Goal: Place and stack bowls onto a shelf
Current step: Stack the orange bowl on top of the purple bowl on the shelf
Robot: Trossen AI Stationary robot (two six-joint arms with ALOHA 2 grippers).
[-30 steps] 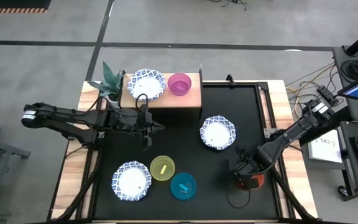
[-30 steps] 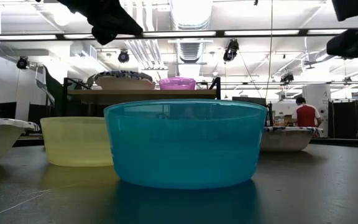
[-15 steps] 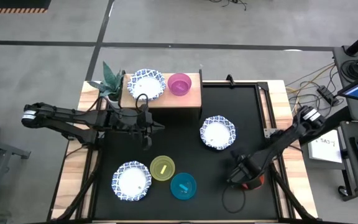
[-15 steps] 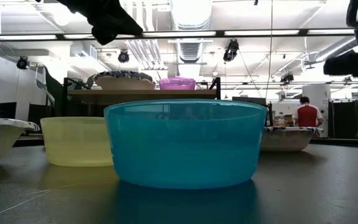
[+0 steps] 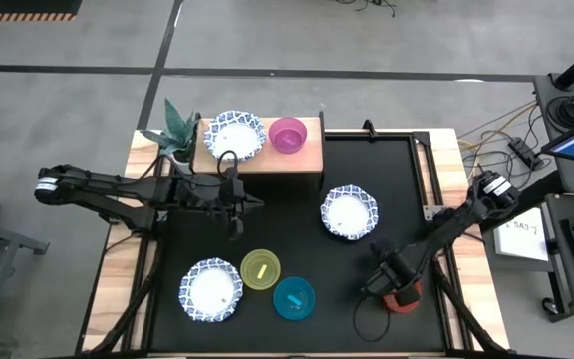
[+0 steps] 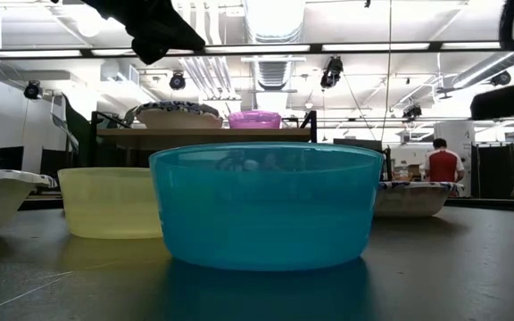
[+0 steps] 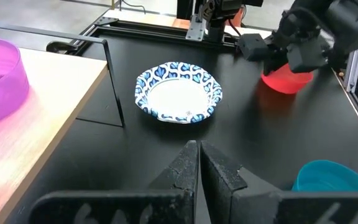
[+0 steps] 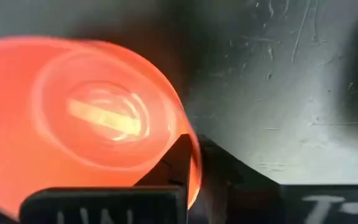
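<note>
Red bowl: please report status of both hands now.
Right hand shut on red bowl rim, near mat's right edge. Left hand shut, empty, in front of shelf. Nothing in the way.

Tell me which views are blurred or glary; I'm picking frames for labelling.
Right wrist view: the red bowl is smeared and glowing, out of focus. Low view: ceiling lights blow out, the left gripper is a dark silhouette, the teal bowl is sharp. High view: even light, no glare.
</note>
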